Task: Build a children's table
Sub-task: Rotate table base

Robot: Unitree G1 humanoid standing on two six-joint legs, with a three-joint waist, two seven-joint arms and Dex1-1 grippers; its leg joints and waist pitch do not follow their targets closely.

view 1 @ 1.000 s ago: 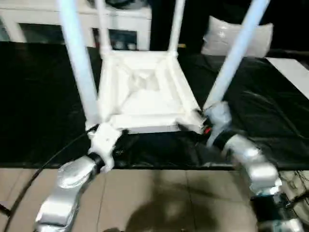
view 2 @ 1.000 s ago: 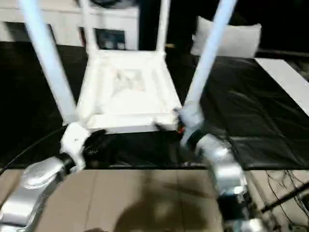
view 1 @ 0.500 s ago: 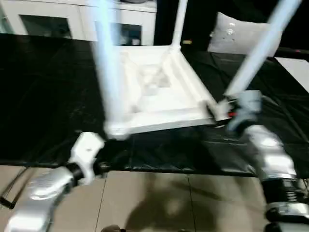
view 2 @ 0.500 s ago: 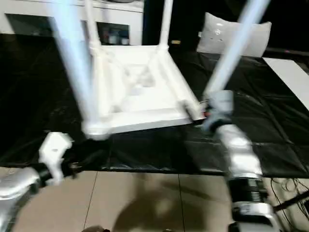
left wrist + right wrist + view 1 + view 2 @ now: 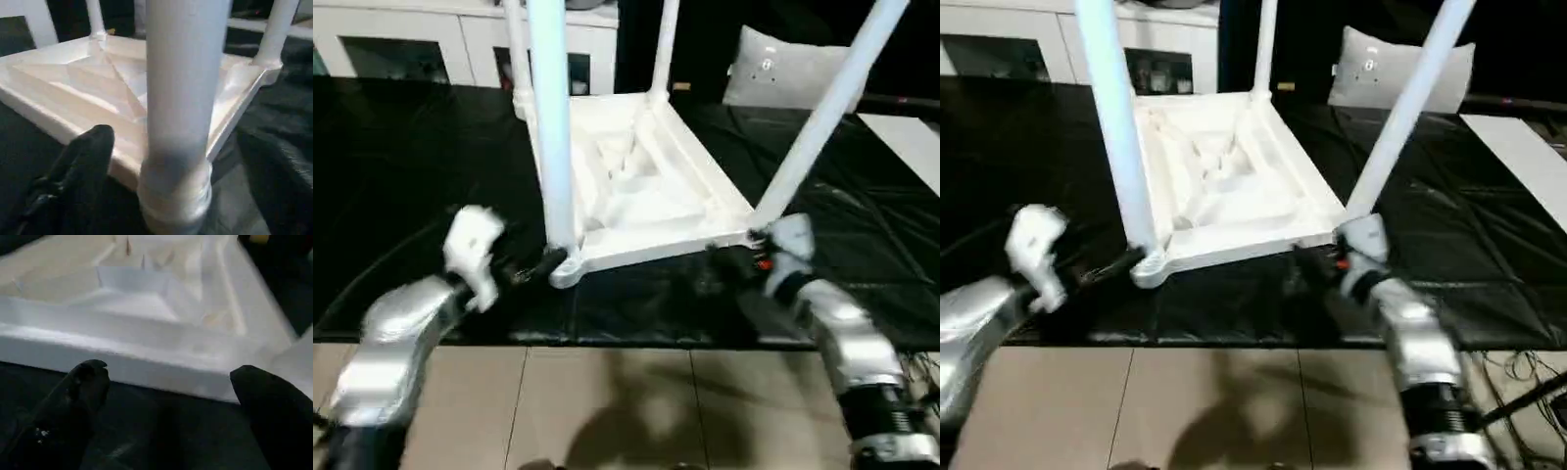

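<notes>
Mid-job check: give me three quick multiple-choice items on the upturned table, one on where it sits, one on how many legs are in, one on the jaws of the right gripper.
1. Where does the tabletop lie?
A. on the black cloth
B. on the tiled floor
C. on the white cabinet

2. How many tube legs stand in the tabletop's corner sockets?
A. two
B. three
C. four

3. How do the jaws of the right gripper stand?
A. shut on a leg
B. open, before the tabletop's edge
C. shut on the cloth

Key: 1 A, black cloth shows all round it. 2 C, one leg rises from each corner in the head views. 3 B, the right wrist view shows both fingers wide apart with nothing between.
</notes>
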